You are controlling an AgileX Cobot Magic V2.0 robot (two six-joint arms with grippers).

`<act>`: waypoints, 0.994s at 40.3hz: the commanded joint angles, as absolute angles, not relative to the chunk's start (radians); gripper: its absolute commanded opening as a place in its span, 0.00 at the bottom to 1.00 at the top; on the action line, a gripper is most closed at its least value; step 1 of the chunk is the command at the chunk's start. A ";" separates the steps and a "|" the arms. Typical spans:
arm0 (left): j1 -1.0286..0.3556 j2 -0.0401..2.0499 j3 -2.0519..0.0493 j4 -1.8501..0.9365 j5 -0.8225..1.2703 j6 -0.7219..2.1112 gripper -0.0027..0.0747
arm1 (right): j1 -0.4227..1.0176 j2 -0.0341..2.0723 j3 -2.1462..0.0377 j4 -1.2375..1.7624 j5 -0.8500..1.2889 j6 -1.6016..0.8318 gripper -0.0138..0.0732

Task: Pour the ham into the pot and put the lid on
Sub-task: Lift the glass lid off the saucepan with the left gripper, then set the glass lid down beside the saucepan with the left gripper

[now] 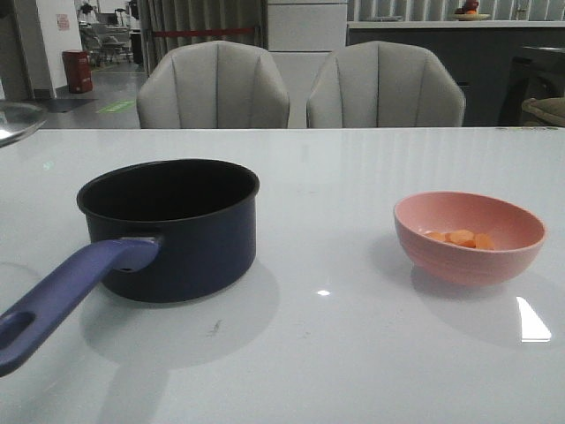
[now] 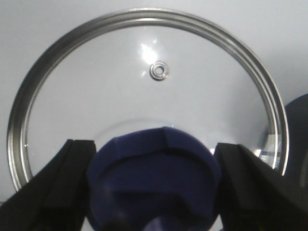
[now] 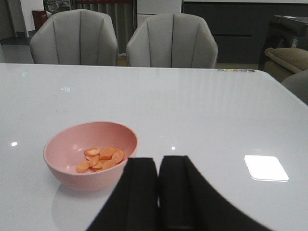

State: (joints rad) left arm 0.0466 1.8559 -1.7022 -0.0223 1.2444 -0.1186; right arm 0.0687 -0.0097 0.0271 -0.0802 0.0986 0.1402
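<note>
The ham [image 1: 461,238] lies in the pink bowl [image 1: 468,237] at the right of the front view, well apart from the open pot [image 1: 170,226] at the left. The lid [image 2: 144,94] sits in the left gripper [image 2: 154,185], fingers straddling the knob [image 2: 155,180]; whether they pinch it I cannot tell. The right gripper [image 3: 158,192] is pressed closed and empty. Covering early would shut the ham out; a loose hold could drop the glass.

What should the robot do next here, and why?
Probably move the right arm's closed fingers toward the pink round bowl and open them to grasp its rim. The orange ham slices lie in that bowl, the dark navy saucepan stands open and looks empty, and the left fingers flank the glass lid's blue knob.
</note>
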 commanded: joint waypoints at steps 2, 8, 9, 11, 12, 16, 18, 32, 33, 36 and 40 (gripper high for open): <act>0.063 1.793 -1.611 -0.035 1.151 -0.107 0.45 | 0.066 -0.031 0.022 -0.098 0.019 0.138 0.33; 0.068 1.793 -1.451 -0.041 1.016 -0.107 0.45 | 0.066 -0.031 0.022 -0.098 0.019 0.138 0.33; 0.068 1.793 -1.433 -0.041 0.994 -0.107 0.45 | 0.066 -0.031 0.022 -0.098 0.019 0.138 0.33; 0.068 1.793 -1.396 -0.043 0.964 -0.107 0.45 | 0.066 -0.031 0.022 -0.098 0.019 0.138 0.33; 0.068 1.793 -1.382 -0.043 0.946 -0.107 0.45 | 0.066 -0.031 0.022 -0.098 0.019 0.138 0.33; 0.068 1.793 -1.323 -0.053 0.885 -0.107 0.45 | 0.066 -0.031 0.022 -0.098 0.019 0.138 0.33; 0.068 1.793 -1.297 -0.057 0.860 -0.107 0.45 | 0.066 -0.031 0.022 -0.098 0.019 0.138 0.33; 0.068 1.793 -1.252 -0.057 0.810 -0.107 0.45 | 0.066 -0.031 0.022 -0.098 0.019 0.138 0.33; 0.068 1.794 -1.248 -0.057 0.808 -0.107 0.45 | 0.066 -0.031 0.022 -0.098 0.019 0.138 0.33; 0.068 1.797 -1.248 -0.057 0.806 -0.107 0.45 | 0.066 -0.031 0.022 -0.098 0.019 0.138 0.33; 0.068 1.806 -1.248 -0.057 0.808 -0.107 0.45 | 0.066 -0.031 0.022 -0.098 0.019 0.138 0.33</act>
State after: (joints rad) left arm 0.0654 1.8538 -1.2256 -0.0477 0.8368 -0.1046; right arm 0.0687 -0.0097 0.0271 -0.0802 0.0986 0.1402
